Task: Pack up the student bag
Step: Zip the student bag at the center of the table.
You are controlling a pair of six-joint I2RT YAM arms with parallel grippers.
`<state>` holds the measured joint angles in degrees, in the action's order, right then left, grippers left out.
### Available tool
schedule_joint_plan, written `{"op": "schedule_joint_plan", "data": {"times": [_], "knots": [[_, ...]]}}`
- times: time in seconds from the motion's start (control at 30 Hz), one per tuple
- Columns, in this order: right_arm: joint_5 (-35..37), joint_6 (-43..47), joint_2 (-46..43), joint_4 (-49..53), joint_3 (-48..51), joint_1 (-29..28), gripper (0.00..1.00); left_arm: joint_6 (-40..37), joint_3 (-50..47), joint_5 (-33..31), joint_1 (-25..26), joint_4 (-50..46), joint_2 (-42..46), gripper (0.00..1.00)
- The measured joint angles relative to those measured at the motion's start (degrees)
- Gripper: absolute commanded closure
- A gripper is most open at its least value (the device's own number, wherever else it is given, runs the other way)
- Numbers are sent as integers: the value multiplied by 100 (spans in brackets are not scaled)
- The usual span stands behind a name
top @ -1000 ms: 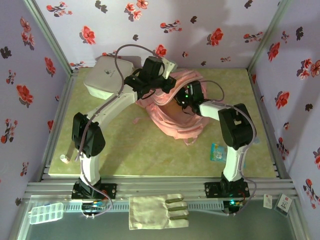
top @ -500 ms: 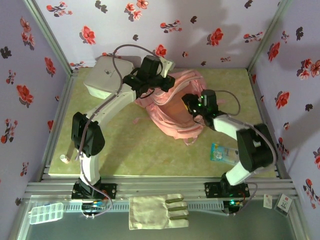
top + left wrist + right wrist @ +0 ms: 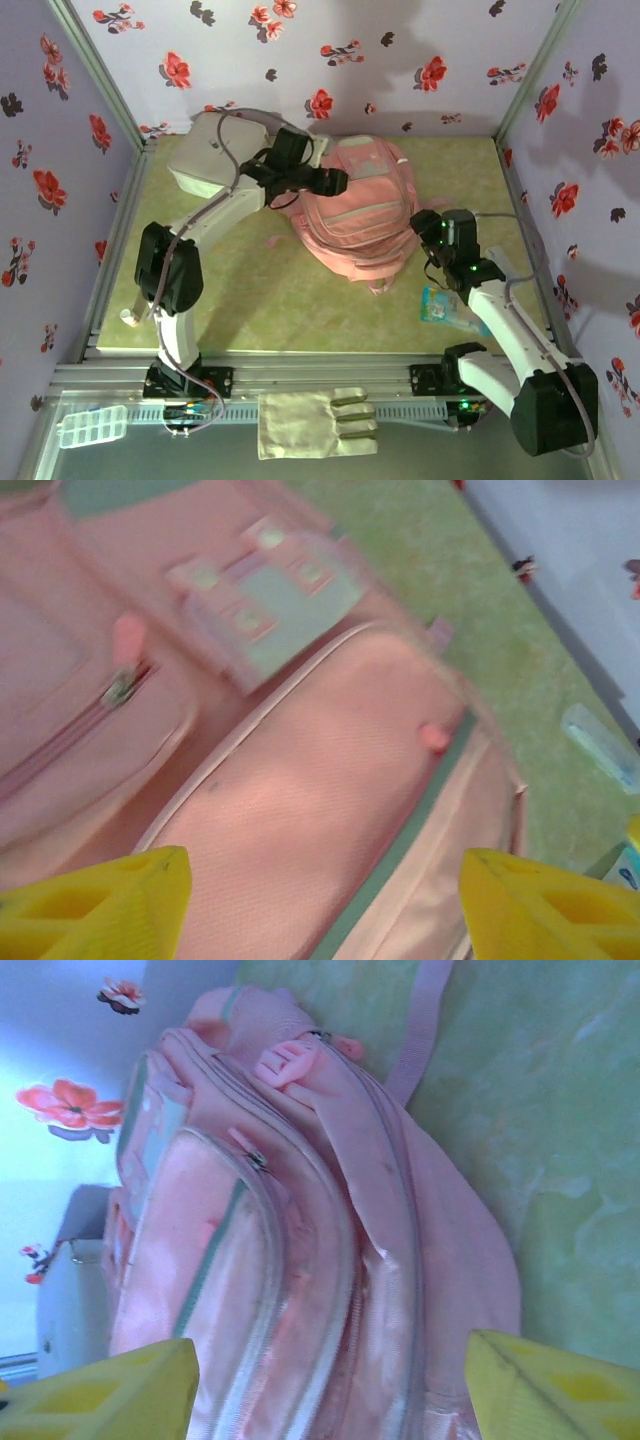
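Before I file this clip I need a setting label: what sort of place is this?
Probably a staged robot test booth, not a real room: flower-papered walls close in a green table, a metal frame runs along its near edge, and two robot arms are bolted there.

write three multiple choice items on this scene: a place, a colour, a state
1. Where is the white box, relative to the student bag?
A. to its left, in the far corner of the table
B. on top of it
C. to its right
2. What colour is the student bag?
A. blue
B. pink
C. black
3. How are the left claw and right claw?
A. both open, holding nothing
B. both shut on the bag
C. both shut, empty
Answers: 1 A, the box sits left of the bag. 2 B, its fabric is pink. 3 A, each wrist view shows fingertips wide apart, nothing gripped.
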<state>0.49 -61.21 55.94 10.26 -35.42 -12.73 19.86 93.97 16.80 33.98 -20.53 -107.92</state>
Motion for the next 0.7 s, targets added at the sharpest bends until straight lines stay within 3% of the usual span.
{"op": "schedule_joint_plan", "data": {"times": [0.3,0.5,0.7], "knots": [[-717,704,1078,164,-603,-46,27,1379,-1290,127,-986,385,236,41],[-1051,997,1770,63,-1117,-271,29,2006,-1342,450,-992,669,-74,56],[-1381,1097,2275,-280,-1261,-317,30,2621,-1517,863,-984,1257,-442,60]]}}
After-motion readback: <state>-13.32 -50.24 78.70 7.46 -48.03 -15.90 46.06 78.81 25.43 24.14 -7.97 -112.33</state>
